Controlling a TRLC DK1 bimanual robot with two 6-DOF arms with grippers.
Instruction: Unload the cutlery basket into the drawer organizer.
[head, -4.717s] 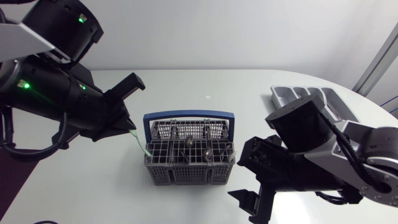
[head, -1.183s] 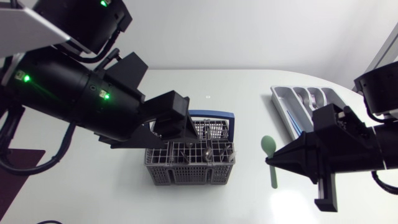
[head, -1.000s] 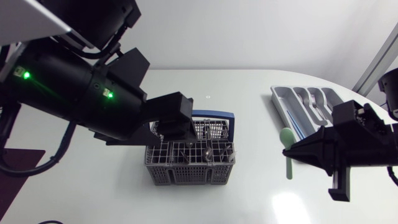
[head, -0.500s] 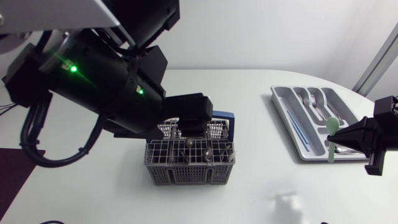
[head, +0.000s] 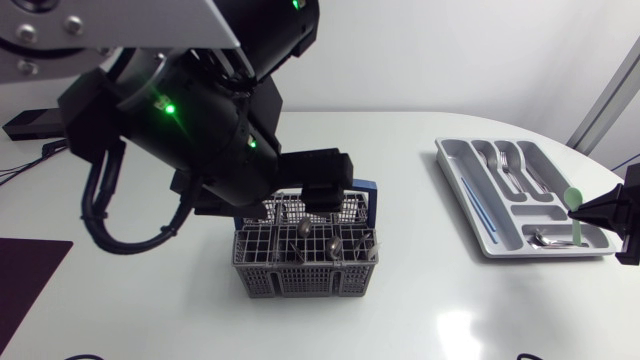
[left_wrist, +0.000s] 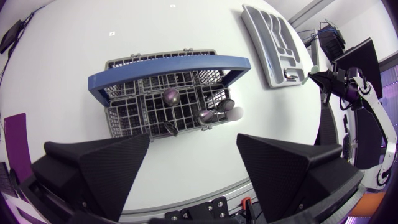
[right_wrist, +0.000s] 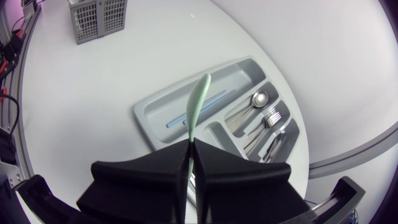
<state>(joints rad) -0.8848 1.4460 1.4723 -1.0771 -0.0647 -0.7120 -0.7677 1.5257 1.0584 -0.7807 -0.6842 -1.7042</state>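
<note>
Right, starting at my left: the left gripper (left_wrist: 193, 138) hangs above the cutlery basket (head: 262, 270), its two fingers spread wide with nothing between them. That one blue-handled grey wire basket stands near the middle of the table (head: 400, 310). From the left wrist view I count five rounded cutlery ends (left_wrist: 171, 96) standing in it. Well apart, further right, lies the single drawer organizer (head: 455, 178). It holds two blue sticks (head: 480, 210), at least two spoons and what look like two forks (right_wrist: 271, 116). At the far right my right gripper (head: 592, 213) is clamped on one green spoon (head: 572, 198), held over the organizer's outer end.
</note>
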